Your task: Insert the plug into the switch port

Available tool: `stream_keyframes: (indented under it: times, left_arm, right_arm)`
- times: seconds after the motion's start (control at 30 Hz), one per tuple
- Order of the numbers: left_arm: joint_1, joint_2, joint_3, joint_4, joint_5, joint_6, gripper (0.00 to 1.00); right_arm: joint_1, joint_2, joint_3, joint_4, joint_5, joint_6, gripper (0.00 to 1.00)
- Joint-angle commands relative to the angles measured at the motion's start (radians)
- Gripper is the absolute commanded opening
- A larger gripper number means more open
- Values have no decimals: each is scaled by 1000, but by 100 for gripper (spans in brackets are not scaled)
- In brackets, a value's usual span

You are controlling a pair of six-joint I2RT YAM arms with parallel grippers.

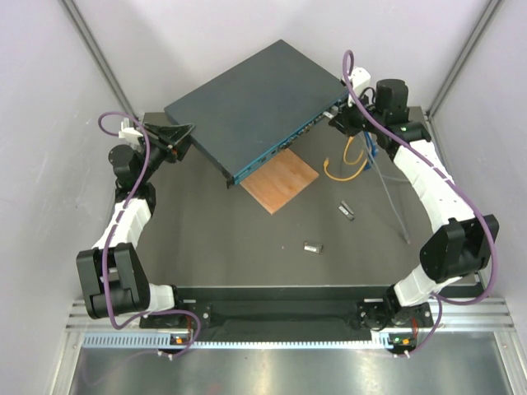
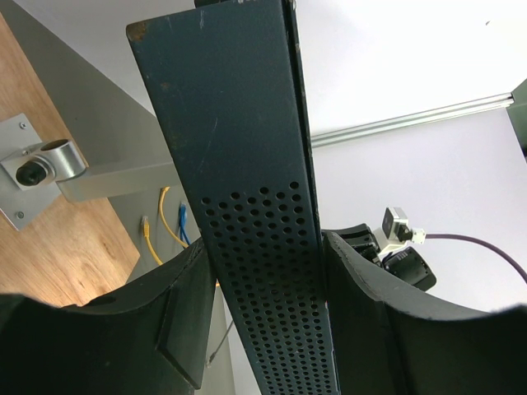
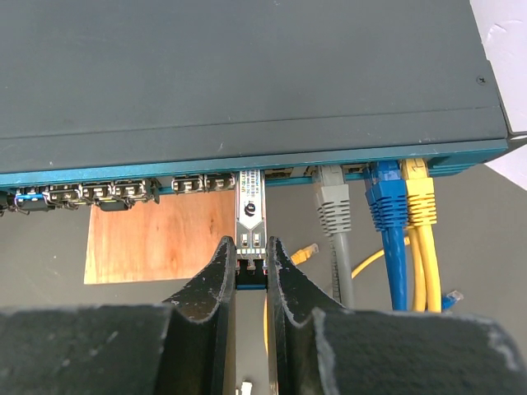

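Most of the work is seemingly being wrapped up: the plug (image 3: 250, 216), being pinched by the narrowly parted right pincer (image 3: 251, 271), is being held nose-first in a front port of the switch (image 3: 247, 74), itself being clamped edgewise by the left pincer (image 2: 262, 247), with full seating being awaited.

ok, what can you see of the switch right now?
The switch is a flat dark blue-grey metal box with a perforated side wall and a teal front face carrying a row of sockets. It is set diagonally, a front corner over the wooden square. Grey, blue and yellow cables are plugged in at one end. The left pincer clamps its side; the right pincer holds the plug at a socket.
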Motion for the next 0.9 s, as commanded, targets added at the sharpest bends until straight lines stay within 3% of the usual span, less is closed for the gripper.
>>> stream_keyframes:
  times: [0.0,0.37,0.87]
  left_arm:
    - [-16,-8,26,81,18,58,0]
    - [-16,-8,33,78,14,58,0]
    - [-18,-3,29,73,11,65,0]
  right_arm:
    - [-4,-69,48,167,-9,8,0]
    - [-4,-29,-53,286,-95,19,0]
    - [-2,28,-36,380,-149,51,2]
